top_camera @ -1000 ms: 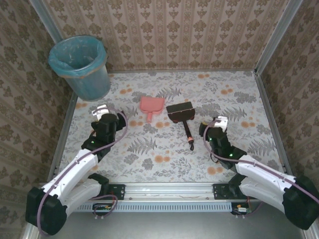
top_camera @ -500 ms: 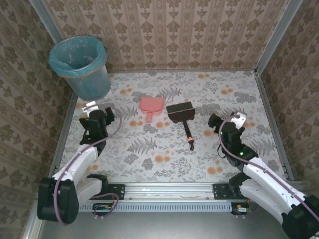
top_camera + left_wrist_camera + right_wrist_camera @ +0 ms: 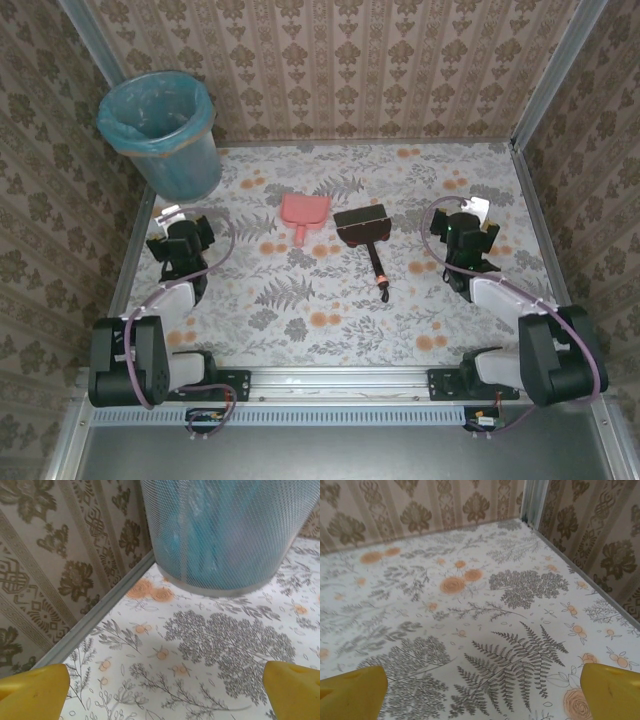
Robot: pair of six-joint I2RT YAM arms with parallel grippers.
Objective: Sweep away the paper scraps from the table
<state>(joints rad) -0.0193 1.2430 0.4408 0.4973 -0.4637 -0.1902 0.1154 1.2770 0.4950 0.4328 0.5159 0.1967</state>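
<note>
Whitish cloth-covered table (image 3: 250, 330) printed with grey ferns and orange flowers, filling the middle of the top view between brown damask walls (image 3: 330, 60).
Near its centre, a small pink plastic dustpan (image 3: 303, 213) lies just left of a dark brown hand brush (image 3: 362, 225), and a teal mesh bin with a blue liner (image 3: 165, 130) stands at upper left. The left gripper (image 3: 178, 238) at mid-left and the right gripper (image 3: 463, 228) at mid-right both have their jaws spread wide and hold nothing.

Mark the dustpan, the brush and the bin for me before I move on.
dustpan (image 3: 306, 210), top external view, on its pink pan.
brush (image 3: 361, 224), top external view, on its dark head.
bin (image 3: 188, 165), top external view, on its blue outer wall.
</note>
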